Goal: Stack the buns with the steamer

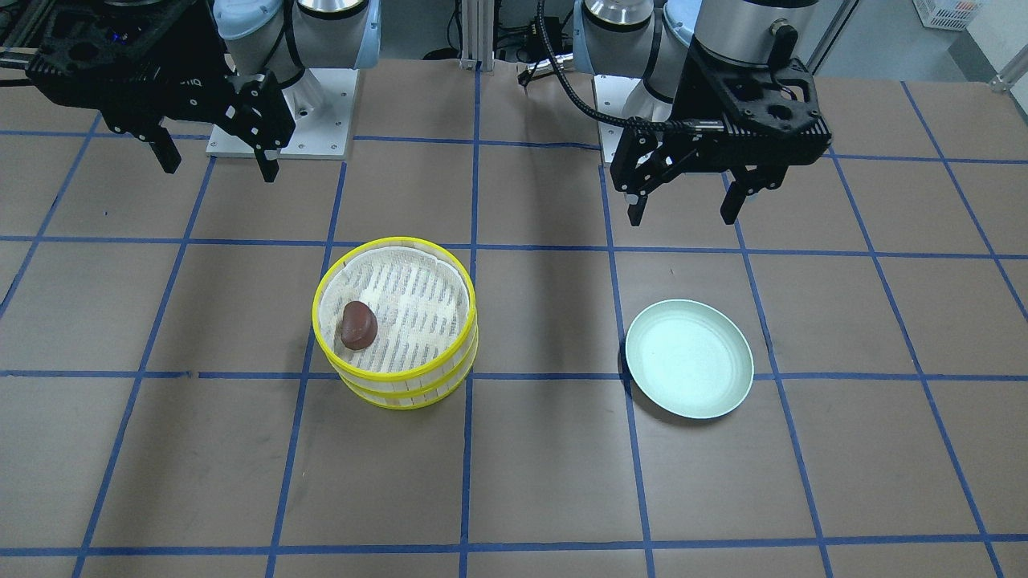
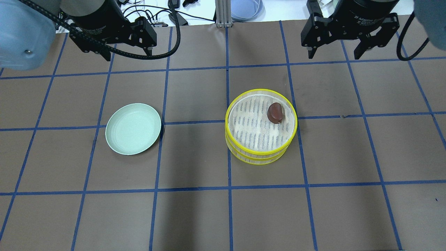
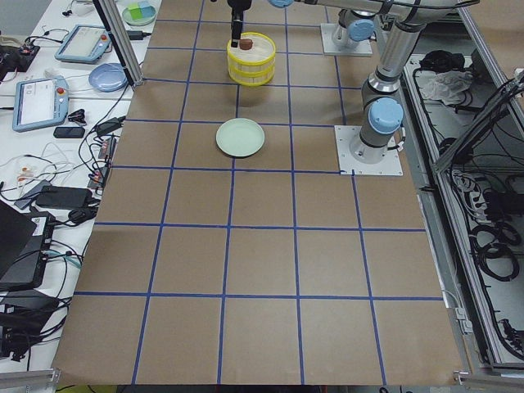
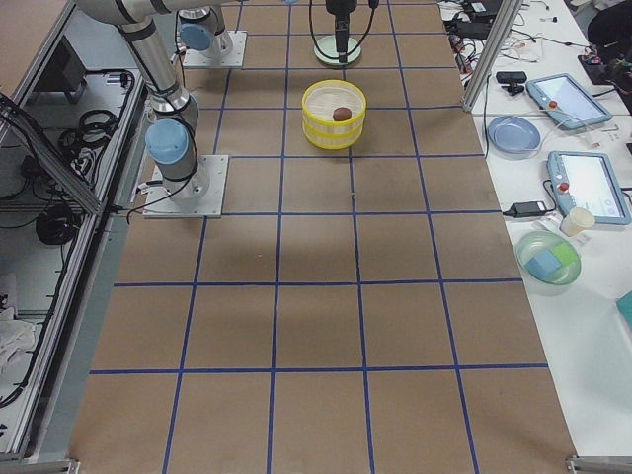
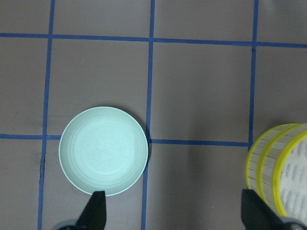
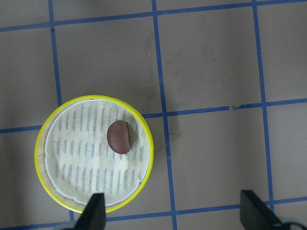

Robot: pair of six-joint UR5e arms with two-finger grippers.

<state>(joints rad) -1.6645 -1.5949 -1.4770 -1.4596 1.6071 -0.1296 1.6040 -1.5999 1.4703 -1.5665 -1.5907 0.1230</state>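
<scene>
Two yellow-rimmed steamer trays are stacked on the table. A dark reddish-brown bun lies in the top tray, also seen in the front view and the right wrist view. The pale cream bun is out of view. My left gripper is open and empty, high above the table behind the mint-green plate. My right gripper is open and empty, high behind the steamer. Only the fingertips show in the left wrist view, and the fingertips in the right wrist view.
The mint-green plate is empty. The brown table is marked with blue tape lines. The arm bases stand at the robot's side. Side tables with tablets and dishes flank the far edge.
</scene>
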